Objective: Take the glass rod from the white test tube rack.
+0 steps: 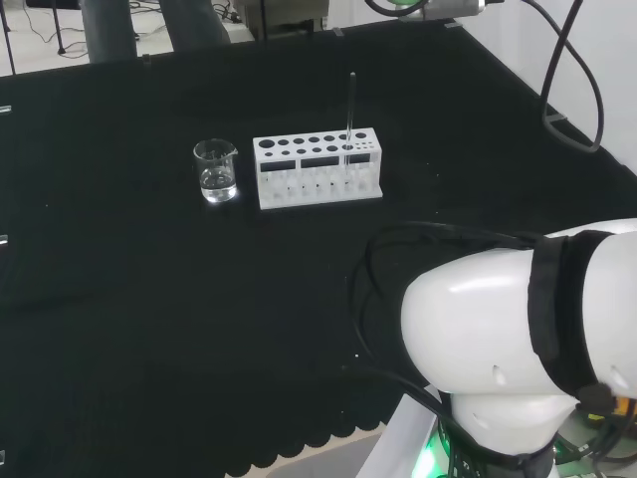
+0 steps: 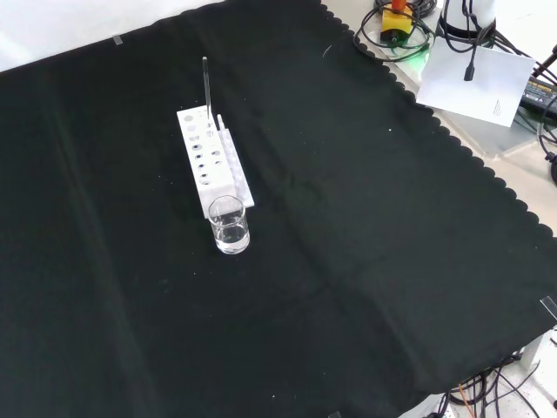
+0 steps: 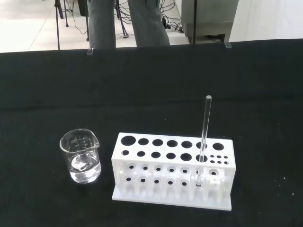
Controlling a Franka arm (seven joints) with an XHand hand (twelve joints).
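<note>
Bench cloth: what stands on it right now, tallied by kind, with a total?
White test tube rack: 1
Glass rod, upright in the rack: 1
Glass beaker holding clear liquid: 1
Total: 3

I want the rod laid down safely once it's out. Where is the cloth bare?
In the front view, bare black cloth spreads right of the white rack and beaker, out to the scalloped edge, and below the beaker. It is crowded only where the beaker stands close by the rack's end, opposite the glass rod.
</note>
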